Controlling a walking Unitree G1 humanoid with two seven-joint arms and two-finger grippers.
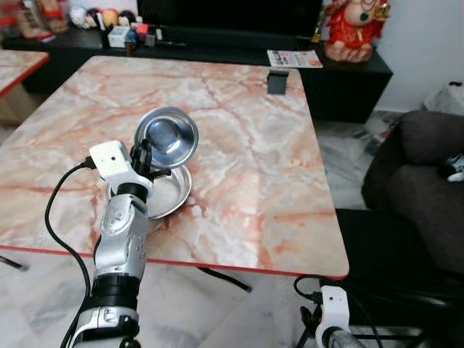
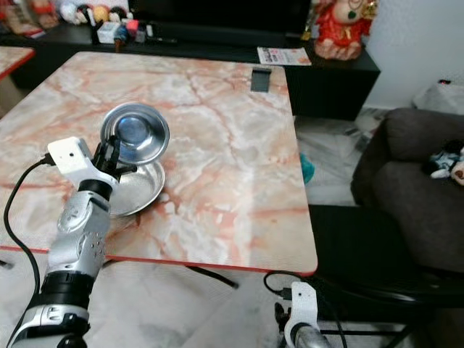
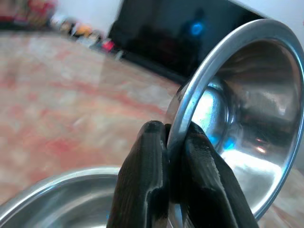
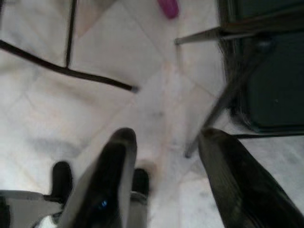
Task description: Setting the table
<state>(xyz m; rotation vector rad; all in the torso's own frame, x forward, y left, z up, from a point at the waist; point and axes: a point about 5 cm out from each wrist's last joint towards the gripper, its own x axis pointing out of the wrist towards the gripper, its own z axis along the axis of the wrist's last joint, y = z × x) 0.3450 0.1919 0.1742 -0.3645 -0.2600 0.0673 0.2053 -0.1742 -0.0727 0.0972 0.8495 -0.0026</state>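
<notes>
The left gripper (image 3: 171, 156) pinches the rim of the upper steel bowl (image 1: 168, 136), holding it tilted above the lower steel bowl (image 1: 168, 194) near the marble table's (image 1: 275, 181) front edge. A thin-rim pinch risks slipping; the bowl could drop and clatter. The right gripper (image 4: 166, 156) hangs spread, idle.

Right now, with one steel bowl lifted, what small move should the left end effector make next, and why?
Probably lower the lifted bowl onto the one below. The left end effector pinches its rim, tilted, directly above the second bowl, so lowering here would restack them.
</notes>
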